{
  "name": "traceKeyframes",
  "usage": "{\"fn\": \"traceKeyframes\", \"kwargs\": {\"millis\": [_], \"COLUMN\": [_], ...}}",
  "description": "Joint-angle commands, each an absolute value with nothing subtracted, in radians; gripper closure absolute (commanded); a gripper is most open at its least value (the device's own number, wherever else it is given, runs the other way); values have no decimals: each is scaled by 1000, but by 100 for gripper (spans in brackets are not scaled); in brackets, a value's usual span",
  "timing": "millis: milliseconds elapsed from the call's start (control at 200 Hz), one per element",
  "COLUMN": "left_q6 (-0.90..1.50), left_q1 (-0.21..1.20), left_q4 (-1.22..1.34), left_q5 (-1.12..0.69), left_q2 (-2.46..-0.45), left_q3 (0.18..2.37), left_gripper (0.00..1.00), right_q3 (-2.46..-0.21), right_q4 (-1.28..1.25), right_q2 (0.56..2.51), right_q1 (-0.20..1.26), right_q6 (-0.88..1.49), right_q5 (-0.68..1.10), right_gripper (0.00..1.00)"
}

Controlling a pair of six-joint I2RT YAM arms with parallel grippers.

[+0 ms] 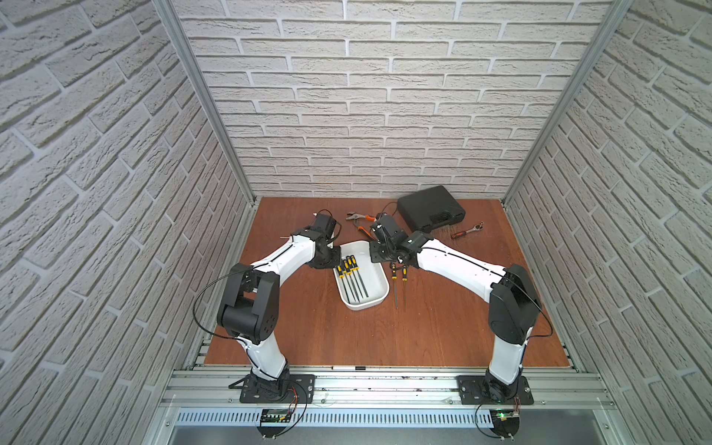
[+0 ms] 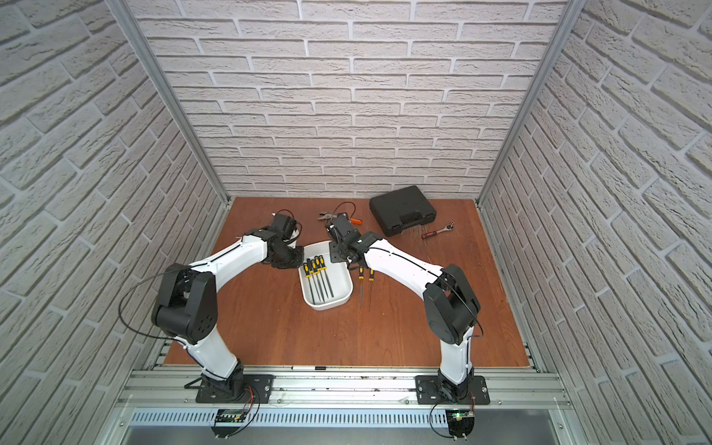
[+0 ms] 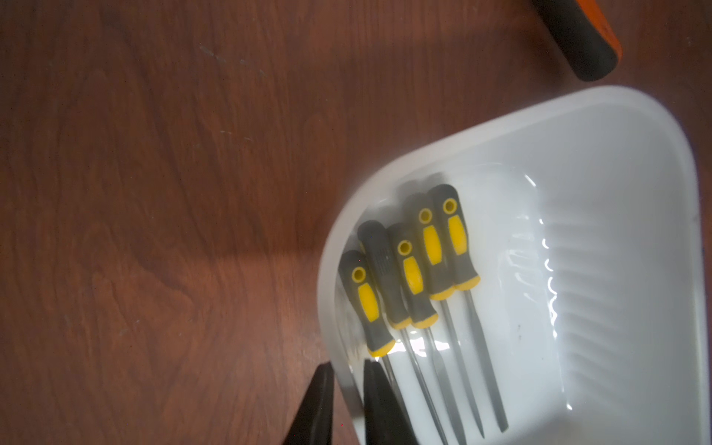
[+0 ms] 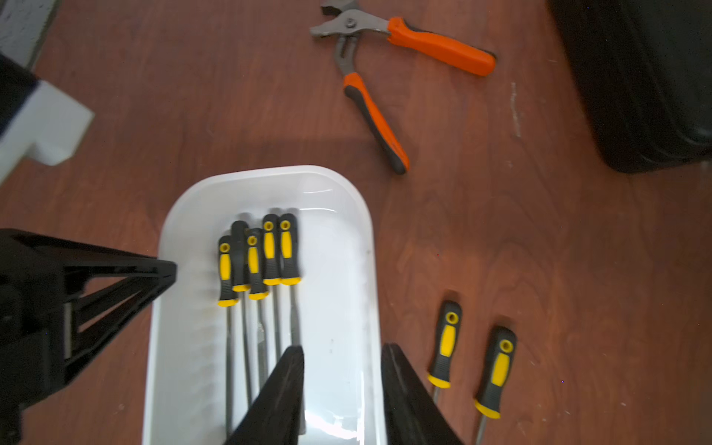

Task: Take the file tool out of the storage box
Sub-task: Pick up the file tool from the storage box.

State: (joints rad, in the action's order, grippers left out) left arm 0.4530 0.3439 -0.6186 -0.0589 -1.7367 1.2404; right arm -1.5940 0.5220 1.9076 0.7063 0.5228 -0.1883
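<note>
**Five files left in the box, right tool open over its far end**

Five files (image 4: 252, 262) with yellow-and-black handles lie side by side in the white storage box (image 4: 269, 171), toward its left wall. Their long axes run along the box's length, with the handles at the far end toward the brick wall and the thin blades pointing back toward the robot. A loose pair (image 4: 447, 343) of the same kind lies on the table (image 4: 539, 250) just beside the box's right wall, parallel to those inside.

The left tool (image 3: 348, 364) is drawn narrow astride the box's left wall, one finger outside and one inside; it appears to pinch the wall, holding the box steady.

The right tool (image 4: 343, 348) is open and holds nothing. It hangs over the box's far right part, with one finger above the box floor and the other over the right rim.

The right arm is the free one and, by my reading, the one to pick. The rightmost file in the box is nearest it, and its handle lies to the left of the fingers, toward the far end. The fingers already stand either side of the files' long axis, so closing across a handle or shank looks to need a short reach left and down. The handles are packed tightly, so a neighbouring file may be caught too.
</note>
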Motion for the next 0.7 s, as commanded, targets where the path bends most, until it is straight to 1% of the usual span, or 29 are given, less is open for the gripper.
{"fn": "traceKeyframes", "kwargs": {"millis": [0, 105, 205, 285, 395, 695], "left_q6": [435, 427, 415, 405, 403, 420], "left_q1": [351, 351, 352, 351, 351, 350], "left_q4": [-627, -630, -635, -647, -651, -629], "left_q5": [-40, -29, -21, -21, -18, -8], "left_q2": [-1760, -1763, -1772, -1786, -1786, -1727], "left_q3": [1270, 1278, 1291, 1309, 1321, 1288], "left_gripper": [83, 84, 85, 80, 76, 73], "right_q3": [-1657, -1718, -1816, -1869, -1876, -1906], "right_q4": [497, 502, 561, 597, 605, 670], "right_q2": [2001, 2082, 2166, 2203, 2217, 2260], "right_q1": [717, 719, 719, 722, 731, 761], "right_q6": [501, 499, 499, 516, 533, 544], "right_q5": [-136, -108, -80, -68, -65, -98], "right_gripper": [61, 61, 61, 61, 62, 63]}}
